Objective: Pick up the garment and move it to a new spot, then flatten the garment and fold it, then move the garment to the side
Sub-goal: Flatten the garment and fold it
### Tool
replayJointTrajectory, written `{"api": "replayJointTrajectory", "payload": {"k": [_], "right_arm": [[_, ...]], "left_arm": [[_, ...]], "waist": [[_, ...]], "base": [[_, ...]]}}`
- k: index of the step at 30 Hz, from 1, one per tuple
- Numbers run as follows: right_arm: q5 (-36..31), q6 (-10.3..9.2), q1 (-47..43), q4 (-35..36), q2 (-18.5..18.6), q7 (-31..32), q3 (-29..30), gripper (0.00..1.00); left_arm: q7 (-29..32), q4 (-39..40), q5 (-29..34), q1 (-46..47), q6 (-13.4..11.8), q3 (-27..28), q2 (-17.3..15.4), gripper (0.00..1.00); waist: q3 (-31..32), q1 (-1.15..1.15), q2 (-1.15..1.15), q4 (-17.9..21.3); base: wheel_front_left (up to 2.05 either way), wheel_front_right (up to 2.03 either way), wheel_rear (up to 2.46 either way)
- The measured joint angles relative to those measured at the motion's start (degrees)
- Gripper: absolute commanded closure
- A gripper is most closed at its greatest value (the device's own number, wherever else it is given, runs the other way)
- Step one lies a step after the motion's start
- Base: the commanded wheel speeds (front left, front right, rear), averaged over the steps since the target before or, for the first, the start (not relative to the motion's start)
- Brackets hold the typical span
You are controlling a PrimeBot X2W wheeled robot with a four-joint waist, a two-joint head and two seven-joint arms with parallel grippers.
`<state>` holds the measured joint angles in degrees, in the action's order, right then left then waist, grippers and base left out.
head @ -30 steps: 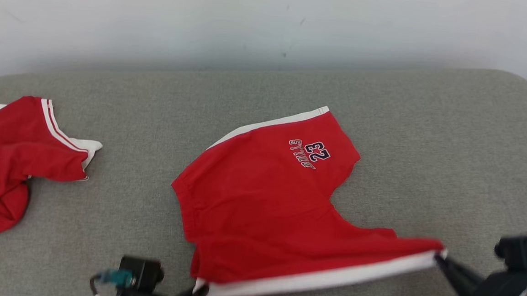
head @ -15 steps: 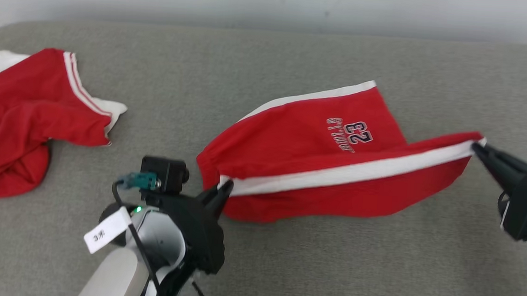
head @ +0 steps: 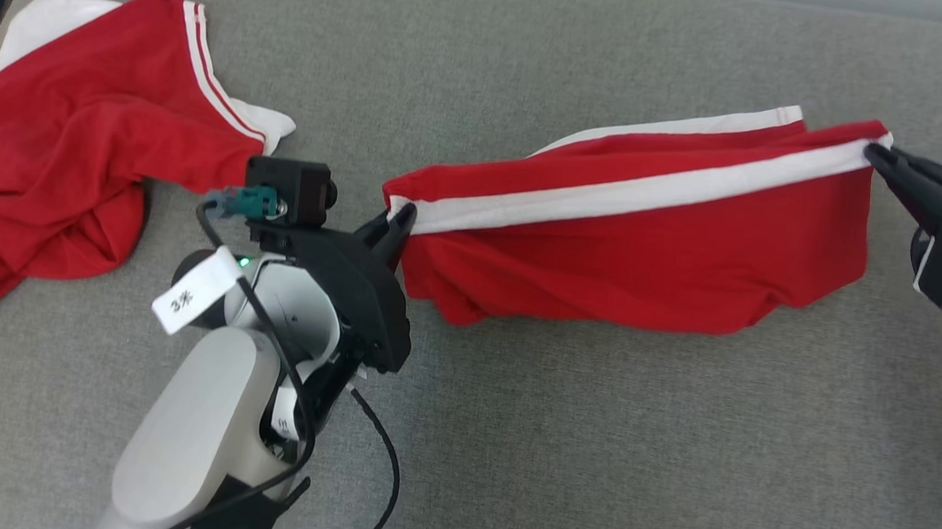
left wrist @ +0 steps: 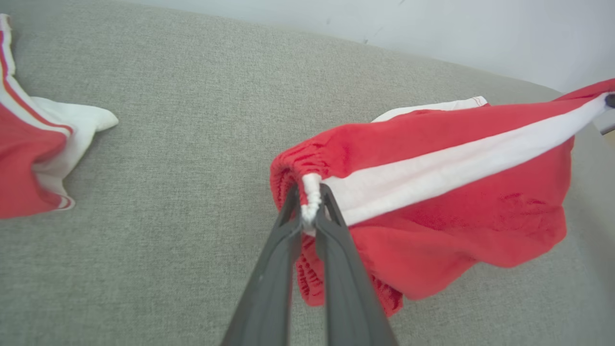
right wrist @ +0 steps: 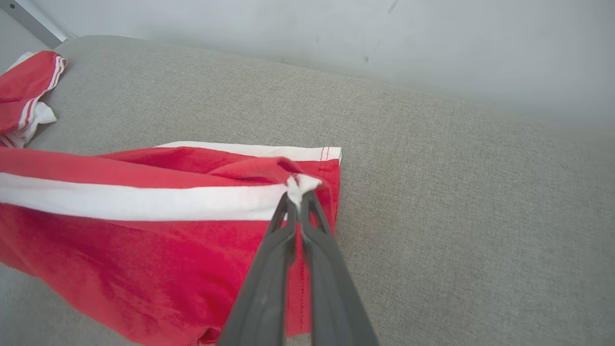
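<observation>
Far left of my left jaws: a crumpled red knit garment with white trim [head: 61,141] lies on the grey woven fabric surface [head: 591,435], well apart from my grip. I judge it is not this fold's business.
Left jaws: closed tight, pinching the gathered waistband end of the white stripe [left wrist: 311,202]. A small bite at the corner gives me control of the whole edge.
Between my jaws: the soft red knit shorts with a white side stripe [head: 643,250] hang here, the stripe pulled nearly straight from one grip to the other. The red cloth sags below it towards the surface. The far leg, with its own white band [right wrist: 250,151], lies on the surface just beyond my right jaws.
Right jaws: closed tight on the hem end of the same stripe [right wrist: 299,185].
Why held so: tension along one edge keeps the cloth from bunching.
Step, as I judge it: folding, the lifted side being carried over the far leg.
</observation>
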<state>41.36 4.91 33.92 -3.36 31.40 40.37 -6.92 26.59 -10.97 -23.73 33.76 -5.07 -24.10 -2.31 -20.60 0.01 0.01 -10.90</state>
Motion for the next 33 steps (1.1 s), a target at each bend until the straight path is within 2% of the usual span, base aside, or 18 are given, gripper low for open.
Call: {"api": "replayJointTrajectory", "payload": {"k": [13,15,16,17,19,20,21,22,23,24,25,26,33], "right_arm": [[-2.52,0.65,9.96,-10.47,-2.5,-3.61,-2.41,1.0],[-2.76,0.66,11.16,-12.28,-3.18,-4.63,-2.74,1.0],[-2.8,0.67,11.58,-13.04,-3.49,-5.01,-2.92,1.0],[-3.14,0.67,11.77,-13.67,-3.76,-5.46,-3.13,1.0],[-3.53,0.74,12.22,-15.06,-4.21,-6.36,-3.66,1.0],[-3.69,0.86,12.45,-15.58,-4.37,-6.9,-3.8,1.0],[-3.71,1.16,12.59,-16.29,-4.5,-7.5,-3.85,1.0],[-3.75,1.15,12.67,-17.01,-4.66,-8.04,-3.86,1.0],[-3.76,1.15,12.77,-17.75,-4.88,-8.89,-3.85,1.0],[-3.76,1.15,13.06,-18.48,-5.2,-9.68,-3.8,1.0],[-3.81,1.15,13.57,-18.98,-5.48,-10.55,-3.79,0.9],[-4.04,1.16,14.23,-19.49,-5.82,-11.63,-3.71,0.0],[-5.46,1.65,16.45,-22.36,-6.82,-18.16,-3.92,0.0]], "left_arm": [[-2.93,-7.56,-2.14,7.66,-0.56,-3.16,0.51,1.0],[-4.01,-8.29,-3.21,8.8,-0.97,-4.45,0.52,0.89],[-4.46,-8.59,-3.58,9.29,-0.97,-4.88,0.53,0.72],[-4.77,-8.88,-3.81,9.7,-0.98,-5.26,0.52,0.64],[-5.65,-9.54,-4.64,10.42,-1.04,-6.16,0.52,0.58],[-6.1,-9.96,-5.43,10.61,-1.05,-6.57,0.53,0.5],[-6.54,-10.48,-5.97,10.89,-1.13,-6.94,0.52,0.5],[-6.95,-10.76,-6.16,11.16,-1.49,-7.25,0.52,0.08],[-7.68,-11.06,-6.53,11.46,-1.48,-7.69,0.48,0.0],[-8.29,-11.4,-6.71,11.63,-1.48,-7.93,0.53,0.0],[-8.77,-11.8,-6.78,11.75,-1.48,-8.11,0.56,0.0],[-9.18,-12.37,-7.09,12.0,-1.51,-8.34,0.55,0.0],[-12.63,-14.67,-7.58,12.68,-1.77,-9.31,0.55,0.0]], "waist": [[-5.06,0.0,0.0,-1.52],[-5.56,0.0,0.0,-1.54],[-5.72,0.0,0.0,-1.52],[-5.83,0.0,0.0,-1.49],[-5.93,0.0,0.0,-1.41],[-5.94,0.0,0.0,-1.39],[-5.9,-0.01,0.0,-1.38],[-5.86,-0.01,0.0,-1.38],[-5.78,-0.01,0.0,-1.39],[-5.68,-0.01,0.0,-1.42],[-5.59,-0.01,0.0,-1.46],[-5.47,-0.01,0.0,-1.51],[-4.43,-0.01,-0.01,-1.81]], "base": [[0.0,0.0,0.0],[0.0,0.0,0.0],[0.0,0.0,0.0],[0.0,0.0,0.0],[0.0,0.0,0.0],[0.0,0.0,0.0],[0.0,0.0,0.0],[0.0,0.0,0.0],[0.0,0.0,0.0],[0.0,0.0,0.0],[0.0,0.0,0.0],[0.0,0.0,0.0],[0.0,0.0,0.0]]}}
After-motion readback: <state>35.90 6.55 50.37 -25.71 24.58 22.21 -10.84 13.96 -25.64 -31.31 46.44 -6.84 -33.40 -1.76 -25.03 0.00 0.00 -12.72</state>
